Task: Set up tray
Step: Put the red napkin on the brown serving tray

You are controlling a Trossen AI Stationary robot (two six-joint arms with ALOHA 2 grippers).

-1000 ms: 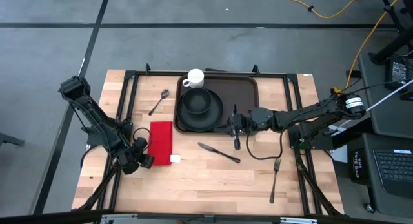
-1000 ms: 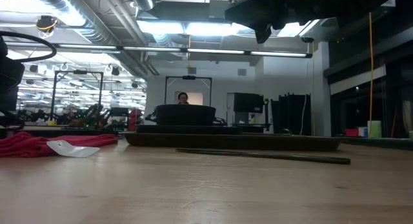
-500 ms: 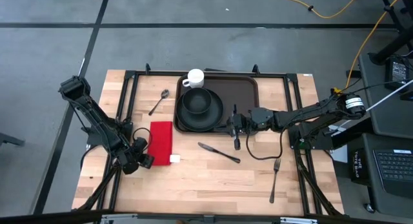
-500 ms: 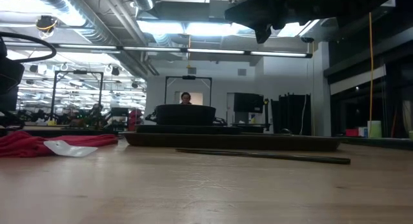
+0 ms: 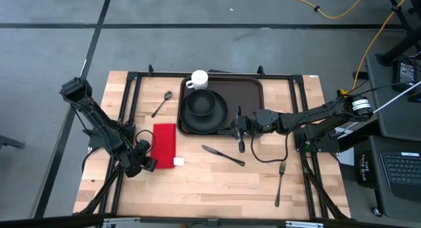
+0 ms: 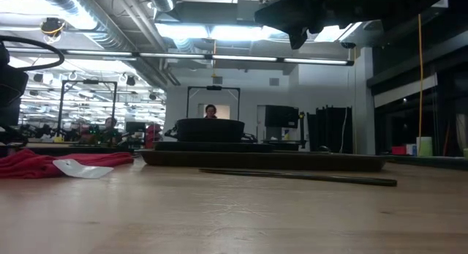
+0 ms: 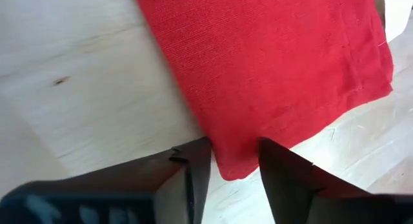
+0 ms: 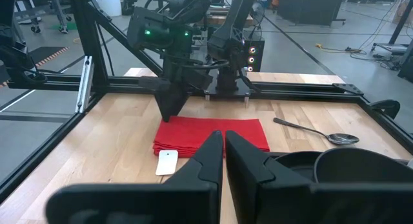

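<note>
The dark brown tray (image 5: 247, 96) lies at the table's far middle. On its left half a black bowl (image 5: 200, 103) rests on a black plate (image 5: 220, 119), and a white cup (image 5: 198, 79) stands at its far left corner. A red folded napkin (image 5: 164, 141) lies flat on the table left of the tray. My left gripper (image 7: 233, 144) points steeply down, open, its fingers on either side of the napkin's near left corner (image 7: 231, 164). My right gripper (image 8: 224, 141) hovers shut and holding nothing over the tray's near edge (image 5: 241, 137). My left gripper stands astride the napkin's near left corner (image 7: 222, 156), slanting down from the table's left. I cannot tell whether its fingertips (image 7: 201, 153) touch the cloth. The napkin lies flat on the table.
A spoon (image 5: 162, 103) lies left of the tray, a knife (image 5: 223, 155) on the table nearer than the tray, and a fork (image 5: 281, 182) near the front right. A white tag (image 5: 178, 161) sits at the napkin's near right corner. Black frame rails (image 5: 131, 96) border the tabletop.
</note>
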